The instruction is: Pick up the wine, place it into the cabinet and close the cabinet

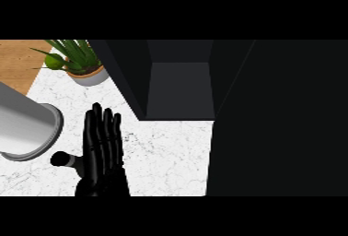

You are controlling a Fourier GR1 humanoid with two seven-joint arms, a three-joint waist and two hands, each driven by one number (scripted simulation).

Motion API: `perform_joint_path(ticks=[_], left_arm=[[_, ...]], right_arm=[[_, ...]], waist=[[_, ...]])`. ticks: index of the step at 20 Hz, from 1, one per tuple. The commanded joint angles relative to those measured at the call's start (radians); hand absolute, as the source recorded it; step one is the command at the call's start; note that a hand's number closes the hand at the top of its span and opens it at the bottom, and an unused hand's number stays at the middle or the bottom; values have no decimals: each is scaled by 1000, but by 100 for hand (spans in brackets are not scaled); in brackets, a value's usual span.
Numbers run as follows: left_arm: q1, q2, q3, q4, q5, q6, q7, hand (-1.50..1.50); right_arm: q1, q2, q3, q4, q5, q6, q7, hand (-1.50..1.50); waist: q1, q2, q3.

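Wine bottle cannot be made out in this view, so its place cannot be told. White marble with fine grey veins makes the surface (166, 159), and at the far left corner it gives way to a patch of wood (17, 62). The dark cabinet (126, 78) at the far middle stands open, its inside a dim grey recess. Its door (279, 120), a tall dark panel, covers the whole right side and hides whatever lies behind it. A potted plant (80, 64) with long green leaves stands far left on the surface, just beside the cabinet's left wall. At the near left, the left robot hand (102, 147) is upright, fingers straight, open and holding nothing. A broad grey cylinder (27, 129) comes in from the left edge beside it; whether it is a forearm cannot be told.
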Motion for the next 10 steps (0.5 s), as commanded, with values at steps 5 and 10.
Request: perform_joint_path(ticks=[5, 10], left_arm=[[-103, -1, 2, 15, -160, 86, 199, -150], [-6, -1, -43, -109, -305, 45, 304, -150]], right_arm=[[0, 9, 29, -135, 20, -32, 130, -150], [-60, 34, 36, -103, 52, -70, 148, -150]], waist=[[-3, 0, -1], [4, -1, 0]])
